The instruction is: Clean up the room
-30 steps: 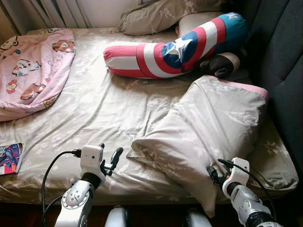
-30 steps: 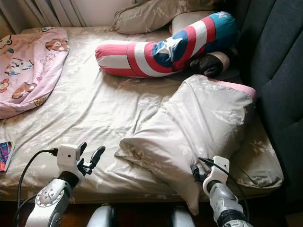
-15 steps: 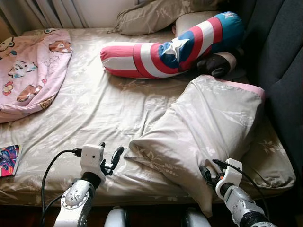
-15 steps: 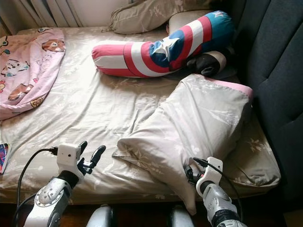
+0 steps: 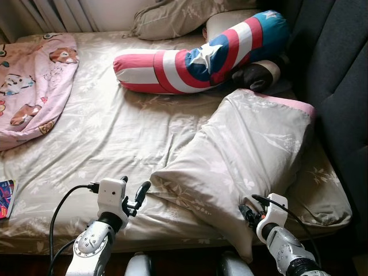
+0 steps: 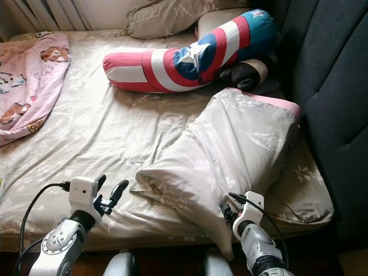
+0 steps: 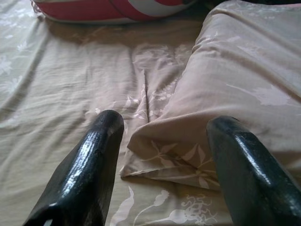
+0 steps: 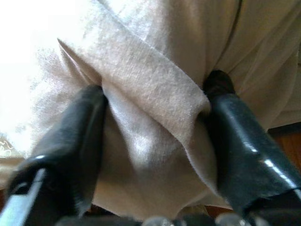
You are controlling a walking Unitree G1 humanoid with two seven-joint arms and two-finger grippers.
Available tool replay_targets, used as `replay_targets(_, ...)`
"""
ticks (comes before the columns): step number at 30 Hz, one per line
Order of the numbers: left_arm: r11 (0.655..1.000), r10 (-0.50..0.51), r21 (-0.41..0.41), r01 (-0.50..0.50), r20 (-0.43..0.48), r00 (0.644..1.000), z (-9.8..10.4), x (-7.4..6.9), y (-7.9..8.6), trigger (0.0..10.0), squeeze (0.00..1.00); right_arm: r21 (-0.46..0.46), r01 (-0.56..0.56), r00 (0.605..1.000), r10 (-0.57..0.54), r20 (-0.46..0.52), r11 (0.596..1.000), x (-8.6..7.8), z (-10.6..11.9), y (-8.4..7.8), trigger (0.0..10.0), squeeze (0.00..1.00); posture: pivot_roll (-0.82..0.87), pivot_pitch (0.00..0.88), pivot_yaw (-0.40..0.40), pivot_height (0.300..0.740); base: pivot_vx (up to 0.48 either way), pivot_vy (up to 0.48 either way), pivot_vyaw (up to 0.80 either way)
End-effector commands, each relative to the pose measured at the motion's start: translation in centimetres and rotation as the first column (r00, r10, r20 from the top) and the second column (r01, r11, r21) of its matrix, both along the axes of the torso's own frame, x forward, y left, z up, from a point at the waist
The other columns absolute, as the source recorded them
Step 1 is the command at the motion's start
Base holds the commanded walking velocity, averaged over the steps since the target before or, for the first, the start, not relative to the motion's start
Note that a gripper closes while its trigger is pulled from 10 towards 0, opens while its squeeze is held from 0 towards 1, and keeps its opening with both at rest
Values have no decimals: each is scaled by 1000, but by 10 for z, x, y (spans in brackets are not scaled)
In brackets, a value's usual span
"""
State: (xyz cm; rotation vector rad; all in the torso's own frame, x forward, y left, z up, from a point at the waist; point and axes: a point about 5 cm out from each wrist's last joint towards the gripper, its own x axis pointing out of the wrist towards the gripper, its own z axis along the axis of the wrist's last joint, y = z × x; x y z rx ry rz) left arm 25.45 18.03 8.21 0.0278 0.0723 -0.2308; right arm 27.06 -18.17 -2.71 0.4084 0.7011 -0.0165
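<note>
The right gripper (image 8: 153,110) sits at the long side edge of the bed (image 5: 115,138), its two black fingers (image 8: 237,136) spread either side of a bunched fold at the near corner of the big grey pillow (image 5: 247,155); cloth fills the gap between them but they are still wide open, not yet pinching that corner, with the tip of the pillowcase hanging down past the mattress edge just below the claw. From that claw the pillow runs up and away toward the dark padded headboard (image 5: 339,75), its far end trimmed in pink. The left gripper (image 7: 162,141) hovers over the sheet with its fingers (image 7: 91,162) well apart and nothing between them; the pillow's other near corner lies on the sheet just ahead of it, closer to one finger than the other, not touching either. Farther ahead of that claw a red, white and blue star bolster (image 5: 195,54) lies across the bed, with a dark round cushion (image 5: 259,75) tucked at its headboard end and another grey pillow (image 5: 178,17) behind it. Off to the left claw's outer side a pink cartoon blanket (image 5: 29,86) is heaped on the bed, and a colourful book (image 5: 6,198) rests at the mattress edge.
</note>
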Motion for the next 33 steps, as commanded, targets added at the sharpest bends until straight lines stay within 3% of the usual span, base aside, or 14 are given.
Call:
replay_targets(1, 1000, -2, 8, 2, -12, 1000, -1, -3, 2, 10000, 0, 60, -59, 986, 68, -154, 996, -30, -26, 22, 0, 0, 86, 194, 50, 652, 0, 0, 0)
replay_targets(23, 1000, 7, 2, -7, -15, 1000, -3, 3, -1, 10000, 0, 33, -45, 990, 49, -134, 998, -24, -22, 22, 0, 0, 72, 162, 37, 652, 0, 0, 0)
replay_targets(29, 1000, 6, 0, -6, -12, 1000, -4, 6, -2, 10000, 0, -16, 17, 993, -19, -116, 1000, -21, -19, 7, 0, 0, 58, 150, 32, 652, 0, 0, 0)
replay_targets(32, 1000, 10, -2, -10, -11, 1000, -4, 8, -3, 10000, 0, -79, 96, 991, -103, -85, 992, -17, -13, -15, 0, 0, 47, 143, 28, 652, 0, 0, 0)
replay_targets(33, 1000, 13, -3, -13, -9, 1000, -4, 9, -2, 10000, 0, -178, 126, 989, -138, -57, 976, -14, -7, -35, 0, 0, 43, 142, 26, 652, 0, 0, 0)
